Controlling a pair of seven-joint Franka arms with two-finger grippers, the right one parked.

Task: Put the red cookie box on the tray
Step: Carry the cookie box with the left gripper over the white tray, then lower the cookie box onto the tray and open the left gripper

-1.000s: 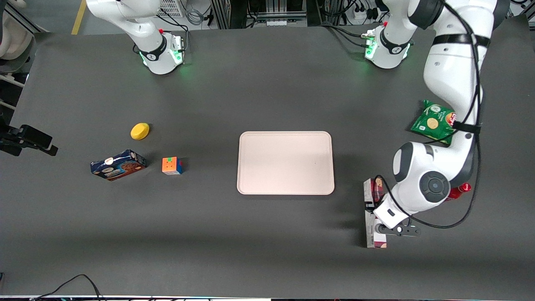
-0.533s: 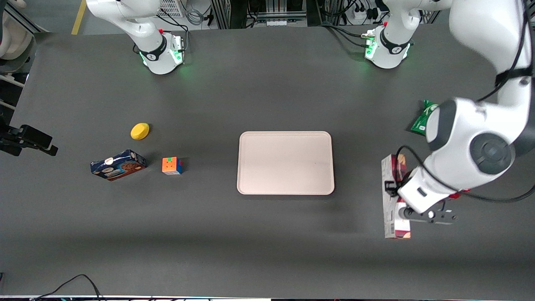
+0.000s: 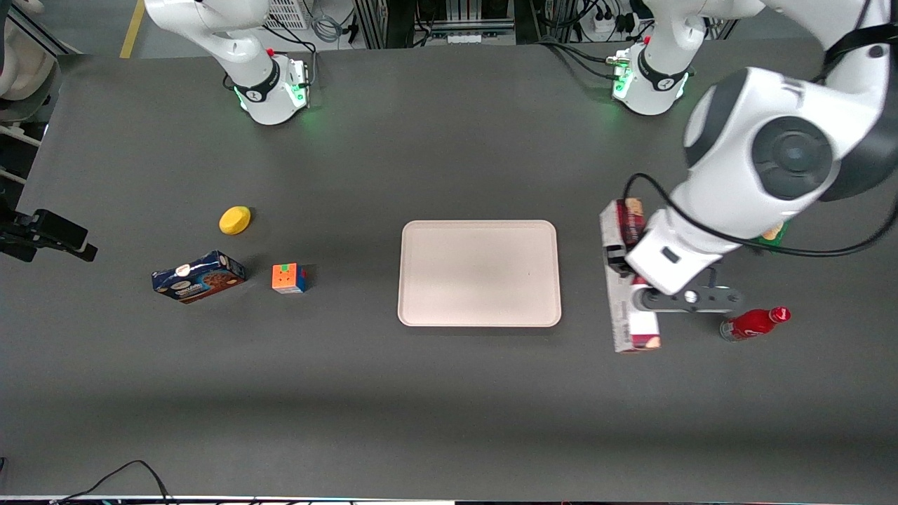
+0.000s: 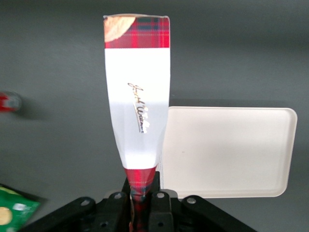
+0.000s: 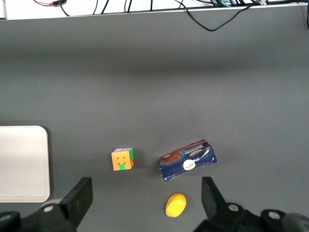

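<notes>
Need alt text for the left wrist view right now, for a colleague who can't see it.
The gripper is shut on the red cookie box, held above the dark table with the empty tray just beside it. A red bottle and a green snack bag show at the edges.

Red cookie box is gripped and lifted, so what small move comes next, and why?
Probably carry it sideways toward the parked arm's end until it hangs over the tray. The end effector is shut on the red cookie box, which sits beside the tray, not over it.
</notes>
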